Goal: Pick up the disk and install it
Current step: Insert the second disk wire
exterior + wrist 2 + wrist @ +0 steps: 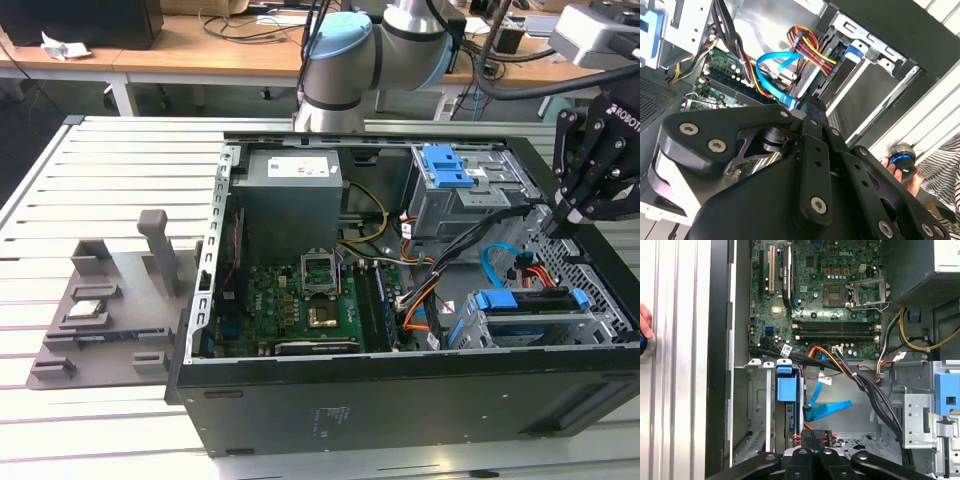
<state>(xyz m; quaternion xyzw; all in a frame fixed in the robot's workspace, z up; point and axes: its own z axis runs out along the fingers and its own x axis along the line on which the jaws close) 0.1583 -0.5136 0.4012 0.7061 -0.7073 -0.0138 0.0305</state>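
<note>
The disk [530,300] stands on edge in the drive cage [600,325] at the front corner of the open computer case, on the exterior view's right, with blue rails along its top. In the first wrist view its blue rail tab [786,385] sits in the cage slot. My gripper [563,218] hangs just above and behind the cage, fingers pressed together and holding nothing. In the first wrist view my gripper [815,440] is above the red and yellow power cables. In the second wrist view my gripper [810,107] points at the disk [815,75].
A blue data cable [827,407] and black cable bundles [470,245] cross the case floor beside the cage. The motherboard [315,300], power supply [290,200] and upper bay [460,190] fill the rest. A grey fixture [100,310] lies on the slatted table. A hand [900,167] holds a knob outside the case.
</note>
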